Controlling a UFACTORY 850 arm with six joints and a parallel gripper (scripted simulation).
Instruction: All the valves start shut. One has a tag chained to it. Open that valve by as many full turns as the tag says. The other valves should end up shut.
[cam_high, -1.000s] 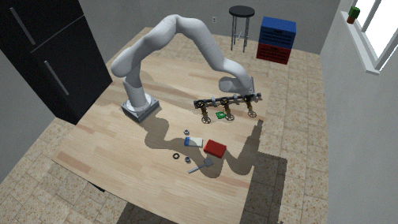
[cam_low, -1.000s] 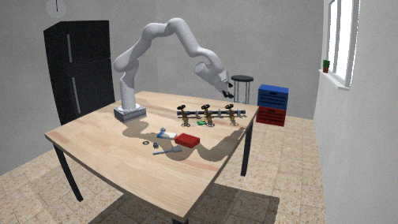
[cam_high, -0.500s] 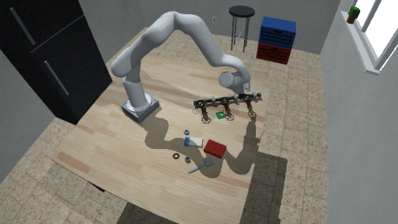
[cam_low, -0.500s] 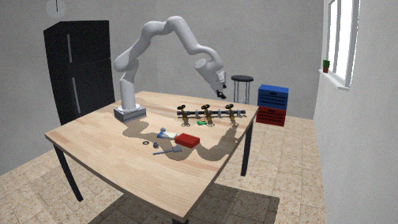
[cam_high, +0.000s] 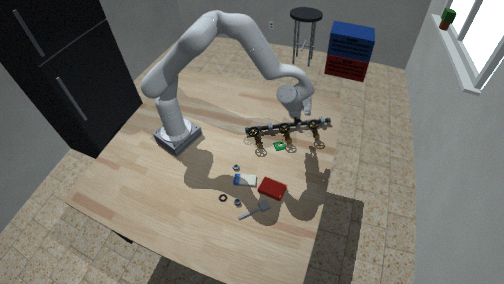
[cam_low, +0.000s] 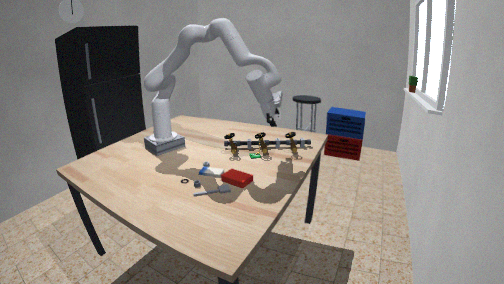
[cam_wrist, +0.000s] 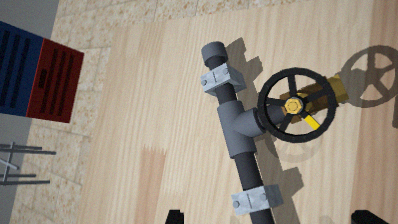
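A dark pipe (cam_high: 287, 128) with three black-wheeled brass valves lies near the table's far right edge: the left valve (cam_high: 255, 133), the middle valve (cam_high: 285, 129) and the right valve (cam_high: 313, 124). A green tag (cam_high: 279, 145) lies on the table beside the middle valve; its text and chain are too small to read. My gripper (cam_high: 298, 118) hangs open and empty above the pipe's right end, as the exterior view (cam_low: 271, 119) also shows. In the wrist view the right valve's handwheel (cam_wrist: 296, 105) and the pipe's capped end (cam_wrist: 216, 52) lie below, with my fingertips at the bottom edge.
A red box (cam_high: 272, 188), a blue-and-white item (cam_high: 244, 179), a grey scraper (cam_high: 255, 210), a black ring (cam_high: 223, 198) and small nuts lie mid-table. A blue-and-red crate (cam_high: 351, 50) and a stool (cam_high: 305, 32) stand on the floor beyond the table edge.
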